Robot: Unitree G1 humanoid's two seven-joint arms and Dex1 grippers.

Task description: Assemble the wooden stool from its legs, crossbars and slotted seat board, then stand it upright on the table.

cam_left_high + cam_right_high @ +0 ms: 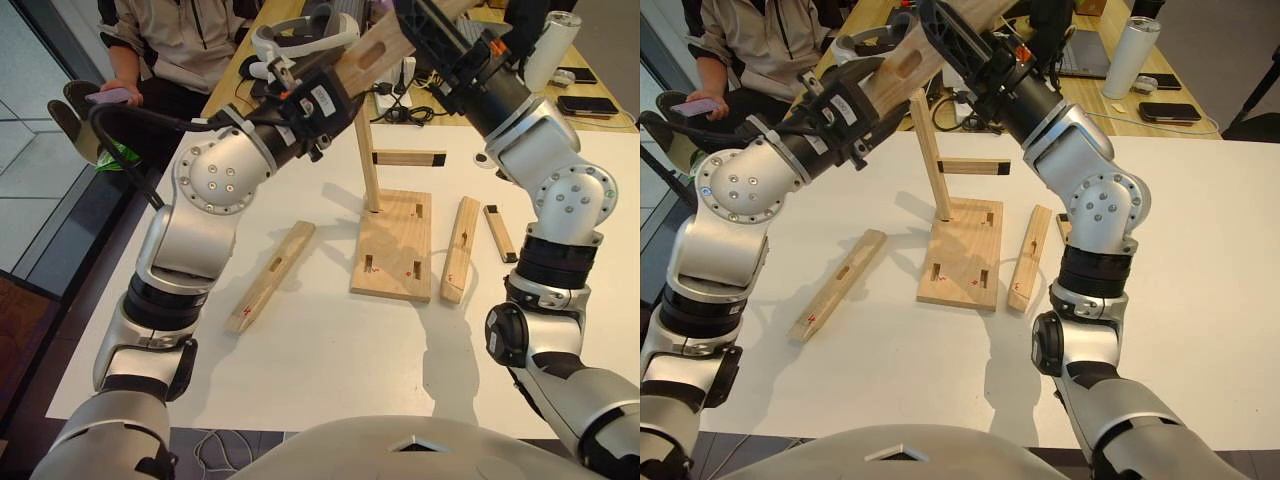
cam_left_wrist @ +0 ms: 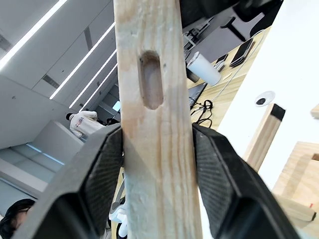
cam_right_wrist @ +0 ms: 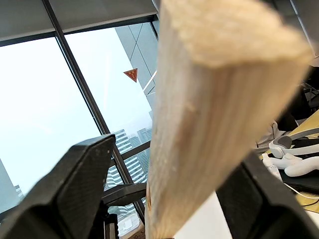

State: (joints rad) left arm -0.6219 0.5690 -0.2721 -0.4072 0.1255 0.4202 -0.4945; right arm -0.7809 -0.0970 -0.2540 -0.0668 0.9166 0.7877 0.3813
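Note:
A wooden leg (image 1: 372, 48) with an oval slot is held high over the table's far side, both grippers at it. My left gripper (image 1: 335, 85) is shut on the leg's lower part, its black pads (image 2: 102, 174) pressing both sides. My right gripper (image 1: 952, 32) is closing around the upper end, where the leg's end face (image 3: 224, 35) sits between the fingers. Below lies the slotted seat board (image 1: 392, 243), flat, with one leg (image 1: 367, 160) standing upright in a far slot. A black-tipped crossbar (image 1: 408, 158) shows just behind that leg; whether they touch I cannot tell.
One loose leg (image 1: 270, 276) lies left of the board and another (image 1: 460, 248) along its right edge, with a short crossbar (image 1: 499, 233) beyond. A headset (image 1: 300, 40), cables, a bottle (image 1: 550, 45) and phones crowd the far desk. A person sits at the far left.

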